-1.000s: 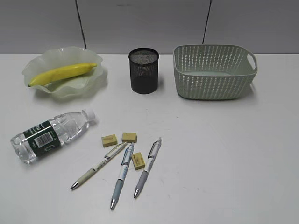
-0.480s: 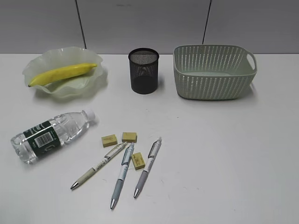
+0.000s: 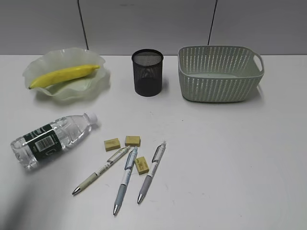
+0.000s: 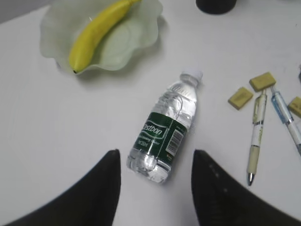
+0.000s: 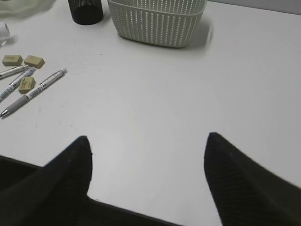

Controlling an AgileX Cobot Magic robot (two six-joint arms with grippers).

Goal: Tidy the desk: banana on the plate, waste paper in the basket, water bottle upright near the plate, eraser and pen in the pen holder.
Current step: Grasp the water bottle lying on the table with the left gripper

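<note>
bench: plain white flat top (image 3: 230, 158) | landmark: black metal mesh cylindrical cup (image 3: 147, 73) | left of cup: ruffled pale green glass dish (image 3: 91, 84) | right: grey-green perforated plastic basket (image 3: 218, 74) | front-left: clear plastic bottle with dark green label (image 3: 53, 139) lying down | front: three tan erasers (image 3: 133, 141), three pens (image 3: 151, 171)

Backdrop of plain grey wall (image 3: 144, 24), divided into panels by two thin dark seams (image 3: 83, 24), slanting toward each other lower down.

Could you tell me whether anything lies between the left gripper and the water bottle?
Nothing visible does: the open left gripper hangs just short of the base of the lying water bottle, with only bare desk around it.
</note>
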